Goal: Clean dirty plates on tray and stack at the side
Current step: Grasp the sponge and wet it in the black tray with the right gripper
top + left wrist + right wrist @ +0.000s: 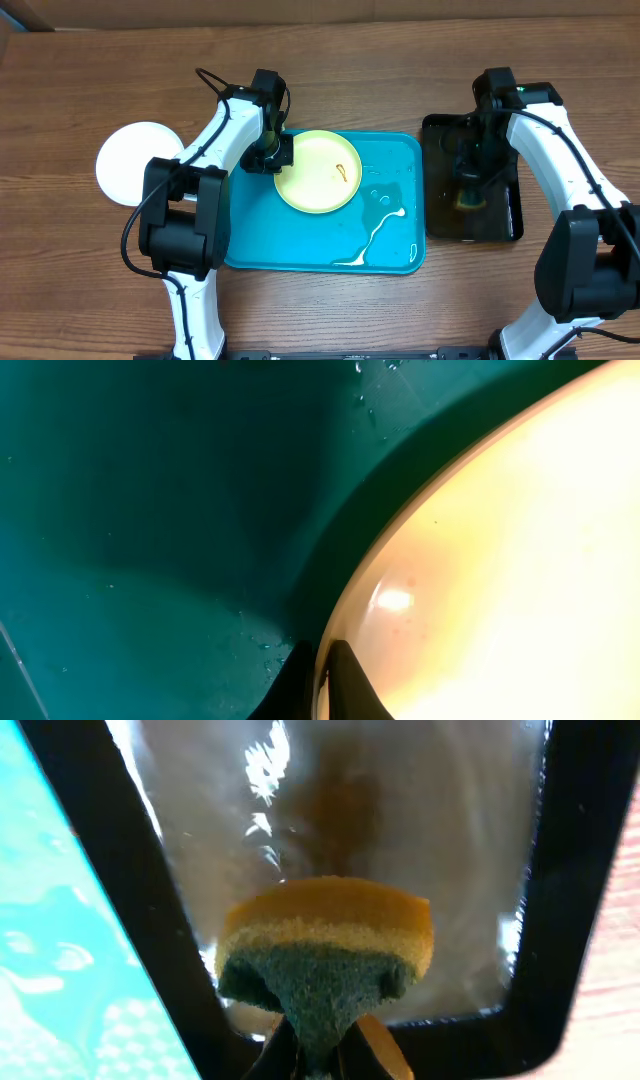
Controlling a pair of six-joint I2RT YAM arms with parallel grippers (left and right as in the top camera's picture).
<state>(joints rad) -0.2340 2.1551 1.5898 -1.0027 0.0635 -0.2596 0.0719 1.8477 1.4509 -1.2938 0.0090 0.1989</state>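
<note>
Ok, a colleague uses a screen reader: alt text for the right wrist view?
The right gripper pinches a yellow-and-green sponge by its green side, over a wet black basin. The turquoise tray shows at left.

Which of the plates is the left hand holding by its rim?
The pale yellow-green plate on the turquoise tray; the left hand pinches its rim. The white plate lies on the table, outside the tray.

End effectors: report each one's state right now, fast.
Left end effector: closed, pinching the rim of the yellow-green plate.
Right end effector: closed, holding the sponge over the black basin.
</note>
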